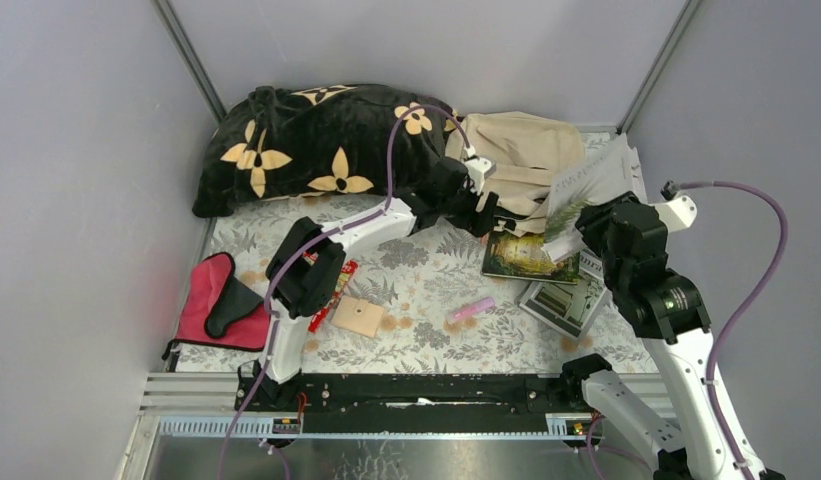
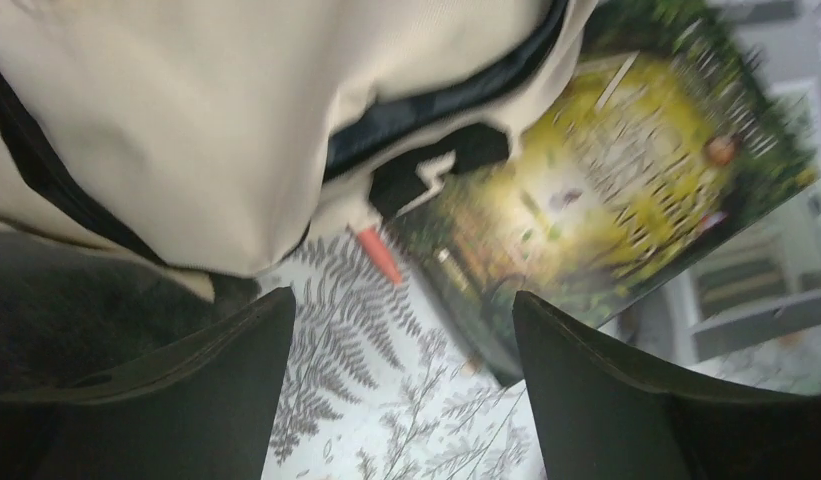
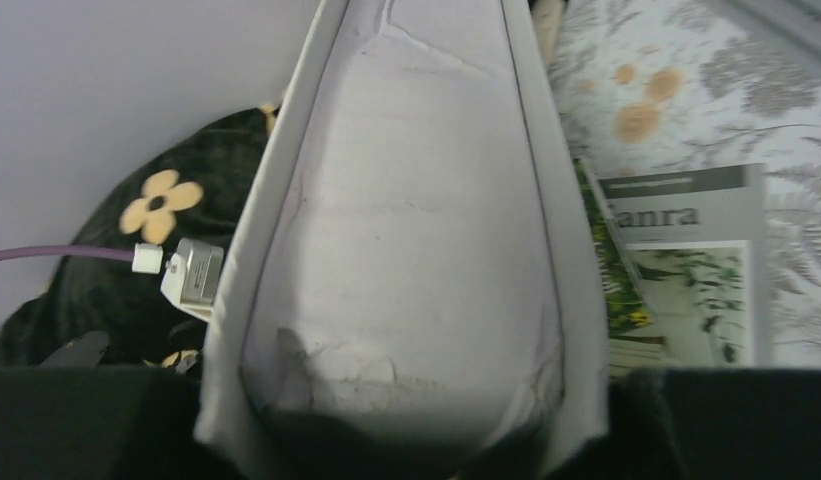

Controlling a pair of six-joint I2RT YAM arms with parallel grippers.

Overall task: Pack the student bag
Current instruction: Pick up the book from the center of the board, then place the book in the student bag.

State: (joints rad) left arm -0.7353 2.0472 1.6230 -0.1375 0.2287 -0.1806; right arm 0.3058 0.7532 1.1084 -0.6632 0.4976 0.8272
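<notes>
Student bag [image 1: 521, 150]: soft cream fabric with a dark zipper line and a black strap, slumped at the far edge of the table and touching the black plush flower-print pillow [image 1: 306, 145] on its left. Left gripper [image 2: 401, 400] sits at the bag's near edge, jaws wide with nothing between them, over the fern-print tablecloth [image 2: 336, 330]. Right gripper [image 3: 406, 435] clamps a matte grey-white book [image 3: 406, 230], held edge-on off the table beside the bag. Flat on the cloth are a glossy green-yellow book [image 2: 636, 180] and a grey book [image 3: 686, 260], legible letters "anra".
</notes>
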